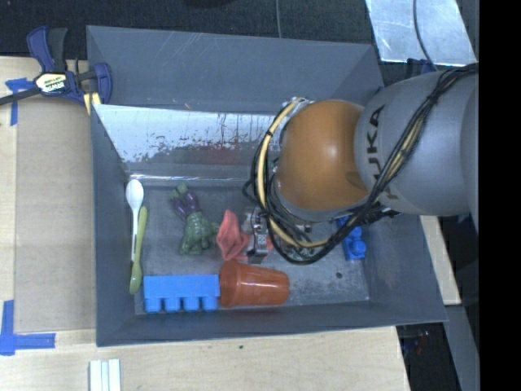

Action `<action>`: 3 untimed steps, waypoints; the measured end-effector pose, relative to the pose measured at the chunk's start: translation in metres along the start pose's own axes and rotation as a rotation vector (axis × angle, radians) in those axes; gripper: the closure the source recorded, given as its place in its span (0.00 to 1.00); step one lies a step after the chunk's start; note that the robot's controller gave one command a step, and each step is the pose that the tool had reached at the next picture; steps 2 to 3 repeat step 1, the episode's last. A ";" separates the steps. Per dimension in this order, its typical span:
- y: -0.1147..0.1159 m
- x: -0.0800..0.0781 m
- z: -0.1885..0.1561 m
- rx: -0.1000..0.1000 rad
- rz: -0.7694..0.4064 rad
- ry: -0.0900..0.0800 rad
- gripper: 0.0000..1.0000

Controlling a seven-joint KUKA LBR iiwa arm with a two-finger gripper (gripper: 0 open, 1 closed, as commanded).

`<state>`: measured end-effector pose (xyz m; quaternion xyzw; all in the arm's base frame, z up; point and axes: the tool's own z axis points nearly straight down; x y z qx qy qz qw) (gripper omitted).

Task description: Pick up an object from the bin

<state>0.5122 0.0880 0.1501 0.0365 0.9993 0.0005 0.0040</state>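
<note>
One pink rag (232, 233), centre of bin (114, 243), just beside end effector (259, 241): likely soft, light; pinch its raised fold. Opening: cannot tell.

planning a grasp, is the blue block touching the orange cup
Touching: the camera view shows the blue block butted against the orange cup, with no gap between them.

Dark capital letters (376, 129) are printed on the grey arm (427, 161), on the rounded housing just beside the orange cover (321, 157), above the right-hand side of the bin (110, 243). The letters "KA" can be read, set sideways along the housing; they belong to the KUKA brand name, whose other letters are crossed by black cables (407, 141) and cannot be made out
</note>
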 end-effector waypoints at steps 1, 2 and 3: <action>-0.007 -0.006 -0.076 -0.001 0.005 -0.005 1.00; -0.007 -0.006 -0.076 -0.001 0.005 -0.005 1.00; -0.007 -0.006 -0.076 -0.001 0.005 -0.005 1.00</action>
